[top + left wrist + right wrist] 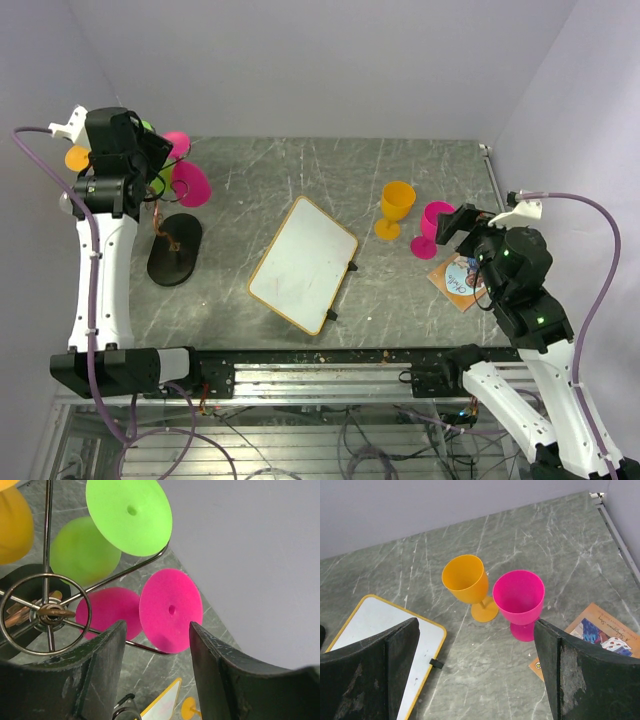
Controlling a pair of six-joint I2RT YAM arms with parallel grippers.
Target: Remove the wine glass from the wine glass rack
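Note:
The wine glass rack [175, 252] stands at the far left on its black oval base, and its wire ring and hub [50, 613] show from above. A pink wine glass [188, 181] hangs upside down on one arm, its round foot [171, 609] facing the left wrist camera. A green glass [129, 514] and an orange glass [12, 527] hang beside it. My left gripper [156, 636] is open, its fingertips [111, 642] flanking the lower edge of the pink foot without visibly touching it. My right gripper [476, 650] is open and empty above the table at the right.
An orange glass [396, 208] and a pink glass [433, 229] stand upright on the table just ahead of the right gripper. A yellow-framed whiteboard [303, 262] lies mid-table. A booklet [455, 281] lies at the right. The walls are close behind the rack.

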